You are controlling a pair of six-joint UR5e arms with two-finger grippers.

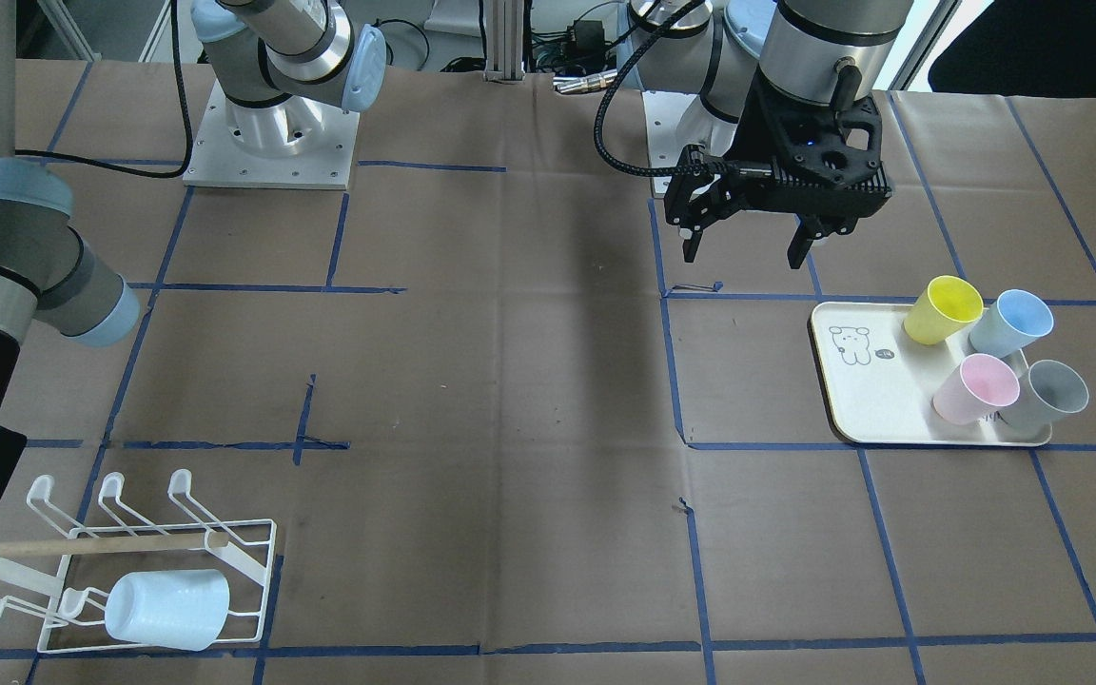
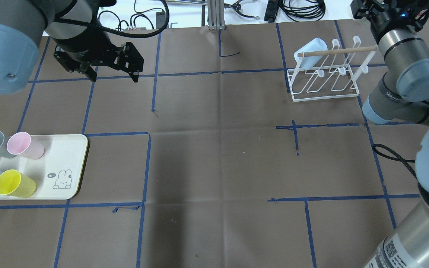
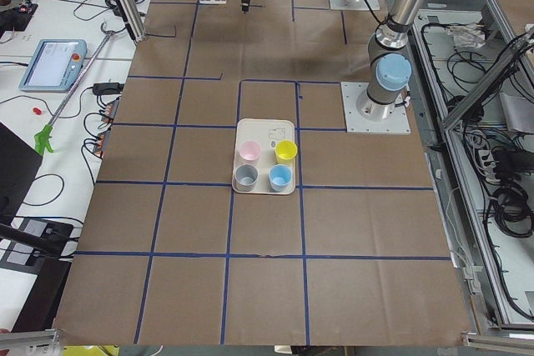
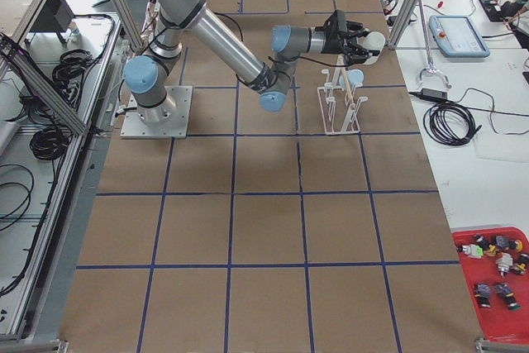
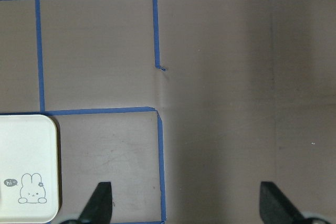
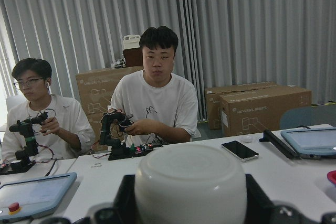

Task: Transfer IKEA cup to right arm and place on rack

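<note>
**White cup pinched in the right gripper, right at the rack**

You've got one brown paper-covered table (image 1: 510,381), taped into a blue grid, carrying everything. Two arms are over it.

The right arm (image 4: 223,43) stretches out to the rack's end. Its right gripper (image 6: 189,205) pinches the one white cup (image 6: 190,174) between its fingers. The cup is turned on its side, mouth facing out toward the desk. From the front view that cup sits just beside the outer end of the dowel; whether they touch, I cannot tell.

The left arm (image 1: 824,57) hangs over bare paper near the tray. Your left gripper (image 1: 743,252) has both fingers spread wide with nothing between them, and it is clear of the table.

Next down in size is one rack (image 1: 244,563). It is white wire, with two rows of three hooked prongs and one wooden dowel (image 1: 101,545) across. One pale blue cup (image 1: 167,609) sits tilted on an end prong, on the side toward the table's middle.

One cream tray (image 1: 881,409) lies well apart from the rack, across the table, with one rabbit drawing (image 1: 851,344) on its bare end. Four cups stand mouth-up in a two-by-two cluster at its other end:
- one yellow cup (image 1: 938,309)
- one blue cup (image 1: 1009,323)
- one pink cup (image 1: 976,385)
- one grey cup (image 1: 1047,395)

That makes six cups: four on the tray, one on the rack, one in the right gripper.
</note>
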